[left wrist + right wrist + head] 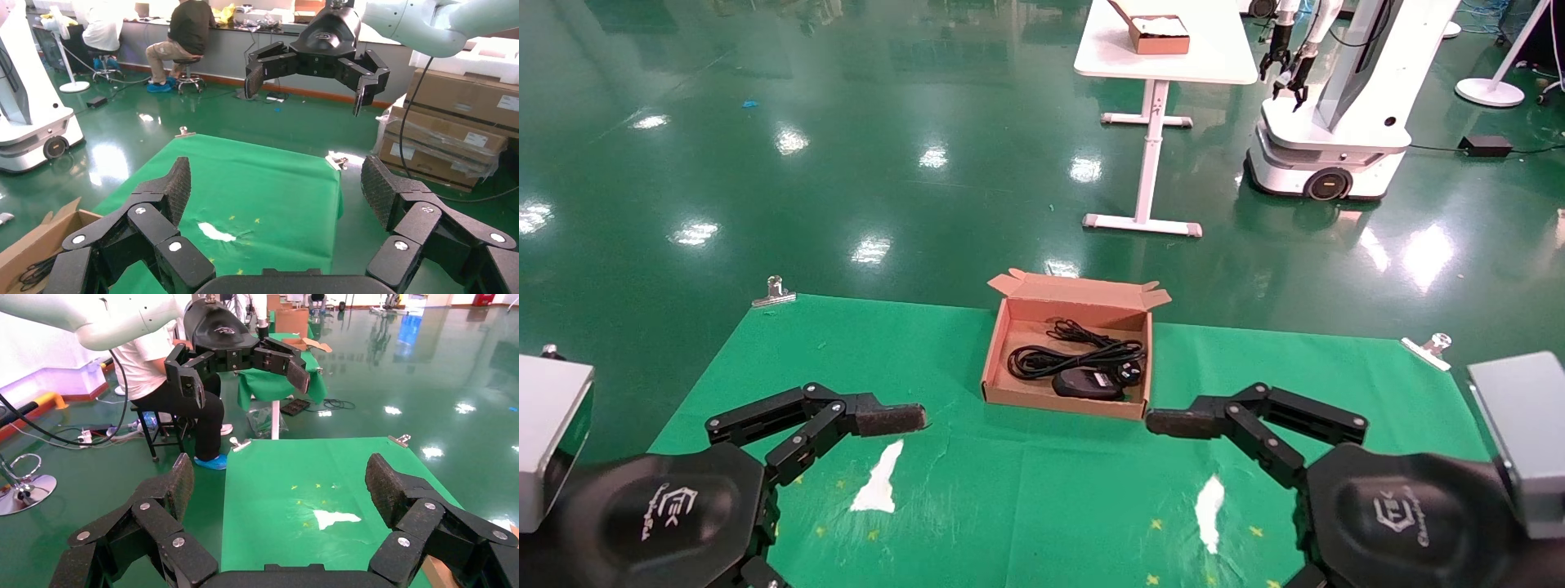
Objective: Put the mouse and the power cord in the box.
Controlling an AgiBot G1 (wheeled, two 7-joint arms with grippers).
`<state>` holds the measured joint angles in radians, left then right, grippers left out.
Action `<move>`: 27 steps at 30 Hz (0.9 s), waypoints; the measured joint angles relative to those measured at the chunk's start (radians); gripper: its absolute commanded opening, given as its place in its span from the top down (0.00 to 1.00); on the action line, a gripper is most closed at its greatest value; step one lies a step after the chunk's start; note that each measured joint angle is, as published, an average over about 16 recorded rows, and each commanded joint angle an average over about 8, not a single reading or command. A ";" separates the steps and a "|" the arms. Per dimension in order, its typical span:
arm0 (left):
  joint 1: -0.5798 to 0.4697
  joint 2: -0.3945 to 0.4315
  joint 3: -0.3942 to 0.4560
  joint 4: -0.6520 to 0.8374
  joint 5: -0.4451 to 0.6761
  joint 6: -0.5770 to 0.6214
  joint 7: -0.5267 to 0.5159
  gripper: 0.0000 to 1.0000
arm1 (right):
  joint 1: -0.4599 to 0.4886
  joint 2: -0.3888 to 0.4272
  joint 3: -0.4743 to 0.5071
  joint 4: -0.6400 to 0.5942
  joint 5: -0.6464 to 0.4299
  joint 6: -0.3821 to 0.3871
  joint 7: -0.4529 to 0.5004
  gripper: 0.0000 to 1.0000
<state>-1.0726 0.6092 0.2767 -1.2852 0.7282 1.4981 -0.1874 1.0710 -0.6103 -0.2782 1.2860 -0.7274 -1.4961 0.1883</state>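
Observation:
The brown cardboard box (1058, 400) stands at the middle of the green-covered table, its flaps along the far edge. Inside it lie the black mouse (1087, 382), near the front wall, and the coiled power cord (1065, 358) behind it, its plug (1128, 372) beside the mouse. My left gripper (891, 419) hovers open to the left of the box, empty; its fingers (177, 184) stand wide apart. My right gripper (1177, 422) hovers open just off the box's front right corner, also empty. A corner of the box (37, 242) shows in the left wrist view.
Green cloth (846, 359) covers the table, held by metal clips (774, 292) (1430, 347), with white torn patches (878, 482) (1209, 502). Beyond, on the floor, stand a white table (1164, 57) with a small brown box (1160, 34) and another robot (1336, 131).

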 measured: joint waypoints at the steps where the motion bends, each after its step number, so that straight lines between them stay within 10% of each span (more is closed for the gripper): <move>1: 0.000 0.000 0.000 0.000 0.000 0.000 0.000 0.00 | 0.000 0.000 0.000 0.000 0.000 0.000 0.000 0.00; 27: -0.002 0.002 0.002 0.002 0.002 -0.002 0.000 0.00 | 0.004 -0.001 -0.002 -0.003 -0.004 0.001 -0.002 0.00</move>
